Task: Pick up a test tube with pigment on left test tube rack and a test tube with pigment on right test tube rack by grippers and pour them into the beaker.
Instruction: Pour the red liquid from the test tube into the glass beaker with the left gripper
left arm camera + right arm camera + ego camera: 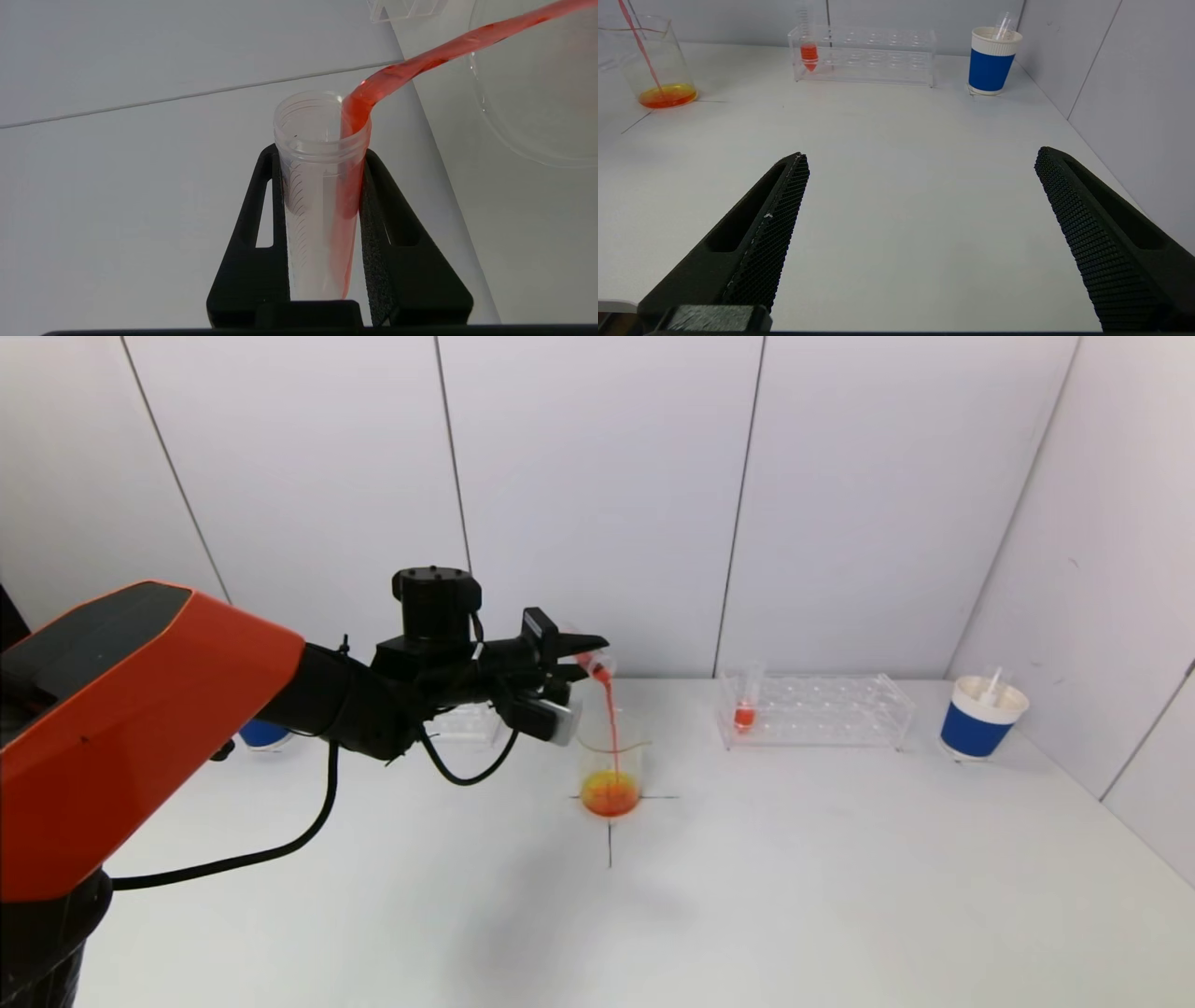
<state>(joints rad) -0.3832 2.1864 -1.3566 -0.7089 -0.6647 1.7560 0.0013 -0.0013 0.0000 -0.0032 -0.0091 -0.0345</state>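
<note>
The left pincer squeezes a clear plastic test tube, tipped mid-frame. Red paint streams into the clear glass beaker. The right pincer gapes wide, holding nothing.

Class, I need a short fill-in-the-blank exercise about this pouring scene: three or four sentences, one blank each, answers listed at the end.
1. The left gripper holds a test tube tipped over the ____.
2. The liquid streaming from the tube is ____ in colour.
3. The right gripper holds nothing and its jaws are ____.
4. A second filled tube stands in the right rack, beside a ____ paper cup.

Answers: beaker; red; open; blue
</note>
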